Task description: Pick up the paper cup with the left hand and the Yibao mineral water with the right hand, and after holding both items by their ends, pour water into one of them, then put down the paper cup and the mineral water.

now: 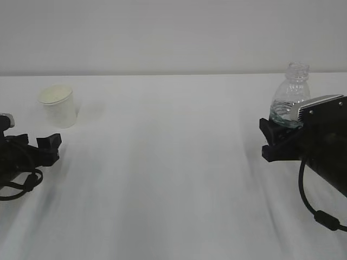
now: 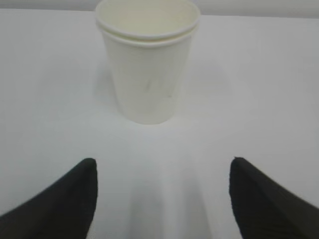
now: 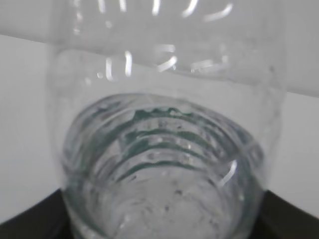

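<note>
White cloth covered the whole table [image 1: 173,179], and a plain pale wall rose behind it; nothing else lay on the surface between the two arms, so the path from each gripper to its object was unobstructed.

At the far left stood the small white tapered paper cup [image 1: 57,105], upright, its rolled rim and cream inside showing. In the left wrist view it looked like a doubled rim, as if one cup sat nested in another, with a faint grey mark on its side [image 2: 148,64]. The black left gripper [image 1: 46,149] sat low on the table just in front of the cup, apart from it; its two dark fingers [image 2: 65,199] were spread wide, with bare cloth between them and the cup beyond their tips.

At the right edge stood the small clear ribbed plastic bottle of Yibao mineral water [image 1: 293,95], upright and uncapped, its threaded neck open at the top. The black right gripper [image 1: 274,141] reached it at its lower body, and the bottle filled the right wrist view [image 3: 164,149], its ribs tinted green, with dark jaw edges at either lower corner. The jaws appeared closed around the bottle, which still rested low near the table.
</note>
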### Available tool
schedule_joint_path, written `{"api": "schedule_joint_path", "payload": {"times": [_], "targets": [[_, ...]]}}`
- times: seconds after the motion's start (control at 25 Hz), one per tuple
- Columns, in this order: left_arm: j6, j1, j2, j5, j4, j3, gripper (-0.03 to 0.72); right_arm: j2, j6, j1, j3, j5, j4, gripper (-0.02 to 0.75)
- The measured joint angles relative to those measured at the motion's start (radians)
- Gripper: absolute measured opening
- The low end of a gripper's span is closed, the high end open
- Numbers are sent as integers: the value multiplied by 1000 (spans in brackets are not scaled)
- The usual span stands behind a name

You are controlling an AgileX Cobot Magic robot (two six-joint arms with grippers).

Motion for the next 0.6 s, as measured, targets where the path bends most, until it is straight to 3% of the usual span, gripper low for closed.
{"api": "schedule_joint_path", "payload": {"times": [0.36,0.6], "targets": [[-3,0,0,0,-3,0,490,0,-2,0,0,0,0,471],[111,0,0,0,147,-52,518,0,-2,0,0,0,0,471]]}}
